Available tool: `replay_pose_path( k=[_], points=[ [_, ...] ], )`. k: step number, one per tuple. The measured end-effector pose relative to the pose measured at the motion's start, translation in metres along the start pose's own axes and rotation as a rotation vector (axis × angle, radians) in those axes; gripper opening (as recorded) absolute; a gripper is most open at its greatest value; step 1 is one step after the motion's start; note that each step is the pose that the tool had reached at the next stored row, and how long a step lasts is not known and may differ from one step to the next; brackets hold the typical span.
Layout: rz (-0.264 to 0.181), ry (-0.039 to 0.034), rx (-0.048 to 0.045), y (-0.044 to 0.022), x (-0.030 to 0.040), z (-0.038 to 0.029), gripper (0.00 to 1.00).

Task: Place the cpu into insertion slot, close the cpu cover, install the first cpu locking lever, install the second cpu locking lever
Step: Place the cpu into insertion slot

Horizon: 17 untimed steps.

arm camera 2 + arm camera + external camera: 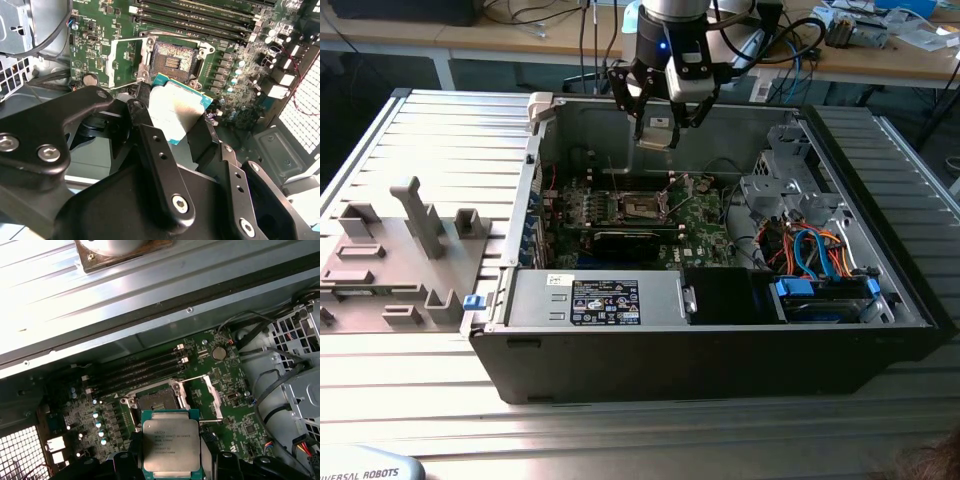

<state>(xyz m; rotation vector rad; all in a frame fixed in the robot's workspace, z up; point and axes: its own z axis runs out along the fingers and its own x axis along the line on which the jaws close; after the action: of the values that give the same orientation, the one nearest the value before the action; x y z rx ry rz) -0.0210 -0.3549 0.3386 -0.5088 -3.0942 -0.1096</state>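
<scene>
I had the gripper (pixel 658 128) pinching the cpu (pixel 171 447) just above the bare insertion slot (pixel 154 402), with the cpu cover (pixel 212 395) swung open.

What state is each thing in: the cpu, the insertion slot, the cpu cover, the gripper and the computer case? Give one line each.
gripper: shut on the cpu.
cpu: held clear of the socket, not yet seated.
insertion slot: empty and uncovered.
cpu cover: swung open beside the slot.
computer case: lying on its side, interior exposed.
</scene>
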Motion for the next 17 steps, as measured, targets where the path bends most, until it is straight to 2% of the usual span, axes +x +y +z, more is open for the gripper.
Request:
replay_pose_path(
  k=[17],
  points=[
    [0.014,-0.001,-0.0002,-0.0001,0.0,0.0011,0.54]
  ],
)
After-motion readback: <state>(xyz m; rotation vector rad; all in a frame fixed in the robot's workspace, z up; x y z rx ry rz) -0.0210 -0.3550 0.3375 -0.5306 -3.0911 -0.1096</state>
